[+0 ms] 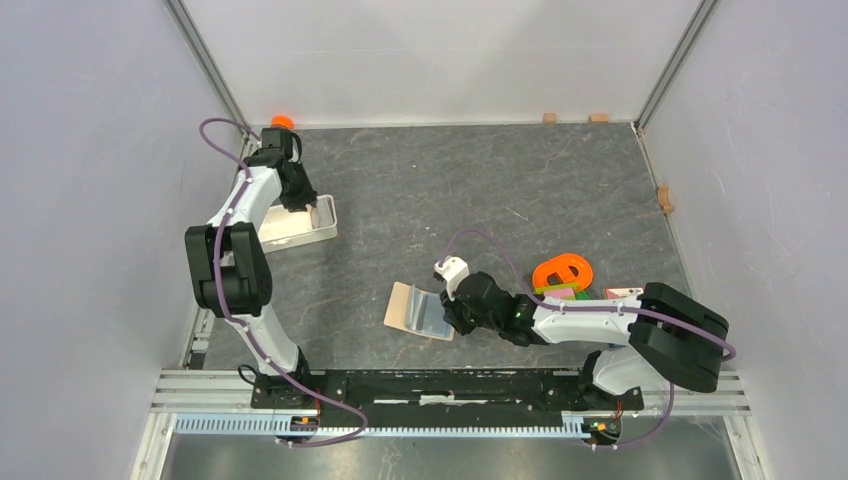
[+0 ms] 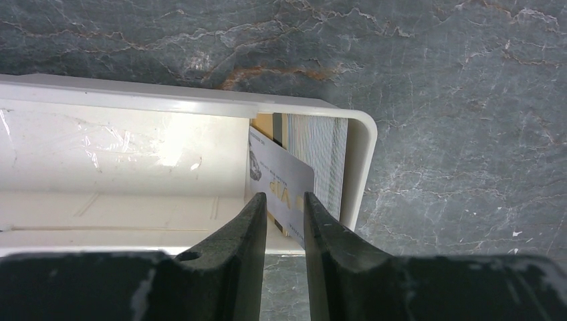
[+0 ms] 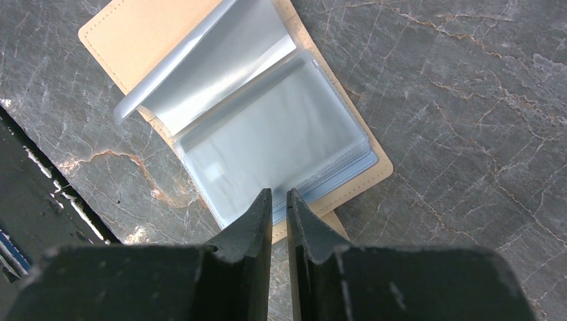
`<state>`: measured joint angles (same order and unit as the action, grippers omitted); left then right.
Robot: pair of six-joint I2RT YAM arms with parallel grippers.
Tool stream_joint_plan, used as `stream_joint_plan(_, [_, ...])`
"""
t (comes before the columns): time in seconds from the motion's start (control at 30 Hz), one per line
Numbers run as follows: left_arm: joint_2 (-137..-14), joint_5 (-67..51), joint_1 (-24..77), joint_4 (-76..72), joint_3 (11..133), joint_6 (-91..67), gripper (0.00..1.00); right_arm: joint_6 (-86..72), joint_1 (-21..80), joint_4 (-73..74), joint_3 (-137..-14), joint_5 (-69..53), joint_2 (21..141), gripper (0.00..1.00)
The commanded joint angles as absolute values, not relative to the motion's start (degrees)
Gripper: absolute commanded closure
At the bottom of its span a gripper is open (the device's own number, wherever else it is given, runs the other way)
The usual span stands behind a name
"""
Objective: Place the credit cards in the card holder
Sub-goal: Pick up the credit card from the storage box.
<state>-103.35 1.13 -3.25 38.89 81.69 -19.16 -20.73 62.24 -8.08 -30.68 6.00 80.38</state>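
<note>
While the card holder [image 3: 134,33] lies opened flat on the bench [image 1: 450,180], its blue-grey pockets [image 3: 267,134] turned upward, the right claw [image 3: 279,194] is seen at its near edge with fingers drawn almost together; whether a pocket is pinched cannot be told. Well apart, at the bench's left side, the left claw [image 2: 285,197] is poised at one end of a white tray [image 2: 361,134], where the credit cards [image 2: 321,154] are stood on edge. A pale card [image 2: 287,180] is framed between its slightly parted fingers; a grip cannot be confirmed.
</note>
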Motion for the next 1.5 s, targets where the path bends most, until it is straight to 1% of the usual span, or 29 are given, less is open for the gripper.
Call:
stream_joint_plan(0.0, [-102.78, -2.96, -2.97, 36.96, 81.8, -17.71, 0.65, -21.03, 62.43, -8.92, -32.52, 5.54, 80.42, 0.82])
stream_joint_plan(0.13, [-101.88, -4.3, -2.94, 35.71, 81.12, -18.23, 0.6, -21.06, 62.37, -8.96, -32.52, 5.56, 80.42, 0.82])
stream_joint_plan(0.33, [-101.25, -4.01, -2.67, 34.66, 80.17, -18.81, 0.48, -21.04, 62.4, -9.05, -32.61, 5.44, 80.64, 0.82])
stream_joint_plan(0.57, [-105.32, -1.8, -2.04, 38.56, 82.47, -18.97, 0.44, -21.17, 62.4, -9.05, -32.61, 5.27, 80.64, 0.82])
stream_joint_plan(0.67, [-105.85, -1.78, -1.64, 38.59, 82.45, -19.14, 0.38, -21.07, 62.39, -9.05, -32.62, 5.33, 80.58, 0.82])
stream_joint_plan(0.73, [-106.32, -1.99, -1.27, 38.84, 82.53, -19.07, 0.36, -21.06, 62.41, -9.05, -32.74, 5.29, 80.6, 0.82])
stream_joint_plan(1.03, [-104.63, -6.79, -0.7, 36.64, 82.05, -18.37, 0.36, -21.04, 62.4, -8.92, -32.87, 5.22, 80.6, 0.82])
stream_joint_plan(1.17, [-104.16, -7.14, -0.7, 36.54, 82.01, -18.37, 0.37, -21.01, 62.4, -8.85, -32.96, 5.21, 80.53, 0.82])
stream_joint_plan(1.47, [-102.36, -8.22, -0.7, 35.8, 81.61, -18.28, 0.43, -21.05, 62.4, -8.88, -33.05, 5.19, 80.65, 0.82])
